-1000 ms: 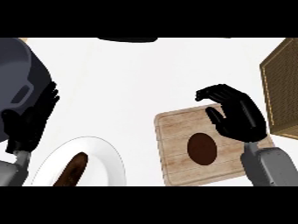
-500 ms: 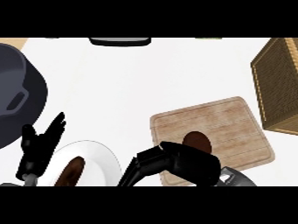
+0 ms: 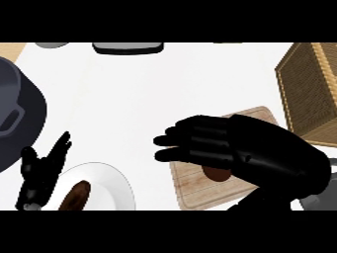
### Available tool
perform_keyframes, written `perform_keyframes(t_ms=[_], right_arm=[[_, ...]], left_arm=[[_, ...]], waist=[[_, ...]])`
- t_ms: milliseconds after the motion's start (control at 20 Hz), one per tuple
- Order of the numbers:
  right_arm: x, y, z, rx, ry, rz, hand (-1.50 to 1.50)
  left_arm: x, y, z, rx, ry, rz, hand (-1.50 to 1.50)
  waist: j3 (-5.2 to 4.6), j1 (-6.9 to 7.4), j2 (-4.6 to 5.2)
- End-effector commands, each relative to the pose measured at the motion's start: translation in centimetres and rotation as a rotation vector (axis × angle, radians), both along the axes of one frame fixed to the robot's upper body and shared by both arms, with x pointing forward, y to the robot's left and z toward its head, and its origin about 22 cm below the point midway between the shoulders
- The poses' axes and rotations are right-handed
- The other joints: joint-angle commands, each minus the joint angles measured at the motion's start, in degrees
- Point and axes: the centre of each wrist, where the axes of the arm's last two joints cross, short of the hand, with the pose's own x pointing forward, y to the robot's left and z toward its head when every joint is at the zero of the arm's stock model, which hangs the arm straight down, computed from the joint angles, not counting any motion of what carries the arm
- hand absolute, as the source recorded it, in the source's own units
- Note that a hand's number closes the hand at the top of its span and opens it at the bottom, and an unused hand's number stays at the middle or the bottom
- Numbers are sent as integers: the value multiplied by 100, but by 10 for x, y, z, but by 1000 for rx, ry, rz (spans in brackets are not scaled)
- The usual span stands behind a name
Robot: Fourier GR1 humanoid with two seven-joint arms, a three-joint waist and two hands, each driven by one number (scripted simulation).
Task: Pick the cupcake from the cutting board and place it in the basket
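The cupcake [image 3: 216,174] shows as a dark brown patch on the wooden cutting board [image 3: 197,191], mostly hidden under my right hand [image 3: 253,149]. That hand hangs over the board, its fingers [image 3: 177,147] half bent and pointing left past the board's left edge, not closed round the cupcake. The woven basket [image 3: 318,94] stands at the right, just behind the board. My left hand [image 3: 42,170] rests open at the lower left, fingers up.
A white plate [image 3: 111,184] holding a brown food item [image 3: 76,194] lies beside my left hand. A large dark pot [image 3: 3,113] fills the left side. A black object [image 3: 127,48] sits at the counter's far edge.
My right hand has moved from the board's lower left corner up over the board and now covers most of the cupcake. The left hand has stayed in place.
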Motion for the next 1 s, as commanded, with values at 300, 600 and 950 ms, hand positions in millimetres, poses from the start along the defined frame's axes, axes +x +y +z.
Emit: perform_keyframes(t_ms=[300,600,950], right_arm=[[7,-42,111,-424,-149,4,-150],[24,-62,149,-620,-114,11,-150],[31,-57,140,-633,-105,31,-150]], left_arm=[[-21,-7,-25,-9,110,11,0],[-7,6,-18,-8,102,3,0],[-7,-6,-9,-15,114,-10,0]], waist=[[-63,30,68],[-58,105,115],[-50,124,105]])
